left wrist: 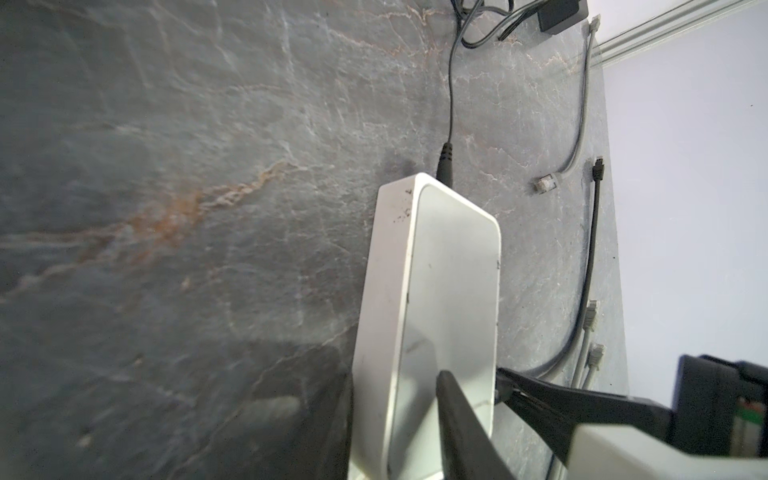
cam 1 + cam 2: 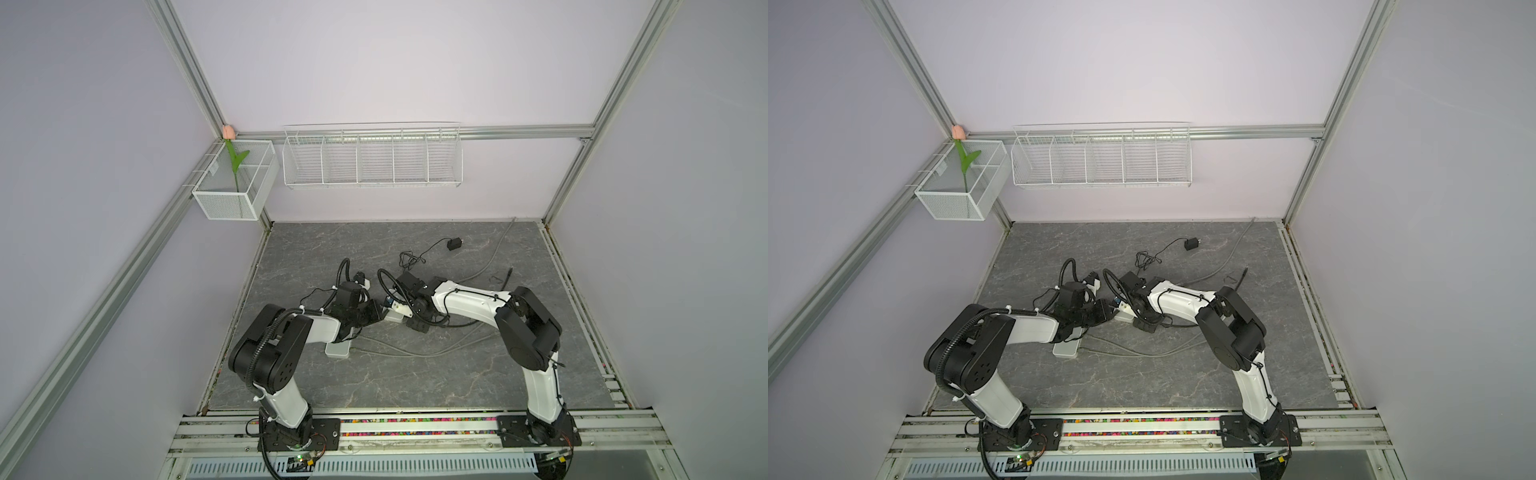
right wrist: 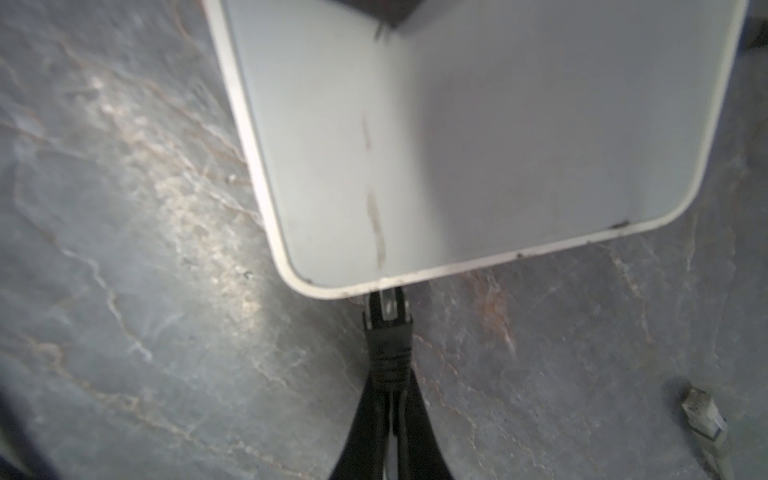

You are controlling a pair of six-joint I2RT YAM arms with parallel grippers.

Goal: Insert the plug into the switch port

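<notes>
The white switch lies on the dark stone table, mostly hidden under the arms in both top views. My left gripper is shut on its near end, one finger beside the white side wall and the other across the grey top face. My right gripper is shut on the black plug. The plug's clear tip meets the switch's side just under the rim, close to the left fingers. The port is hidden, so its depth cannot be told.
A black power cord enters the switch's far end and runs to an adapter. Loose grey cable ends and a black cable end lie to the right. Another white box sits under my left forearm.
</notes>
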